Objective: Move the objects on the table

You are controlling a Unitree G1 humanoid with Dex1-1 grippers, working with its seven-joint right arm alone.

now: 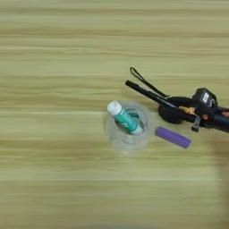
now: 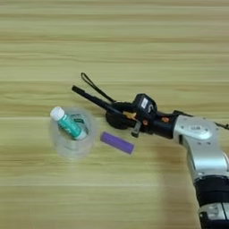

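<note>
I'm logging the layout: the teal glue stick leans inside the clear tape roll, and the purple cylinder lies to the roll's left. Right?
Not quite. The purple cylinder lies to the right of the clear tape roll, near the right gripper; the right eye view shows this. The teal glue stick does lean inside the roll.

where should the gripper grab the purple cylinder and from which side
Probably across the middle of the purple cylinder, coming from above. It lies flat on the table, long axis slanting down to the right, with bare wood on both long sides. The clear tape roll sits just off its left end, so avoid that end.
</note>
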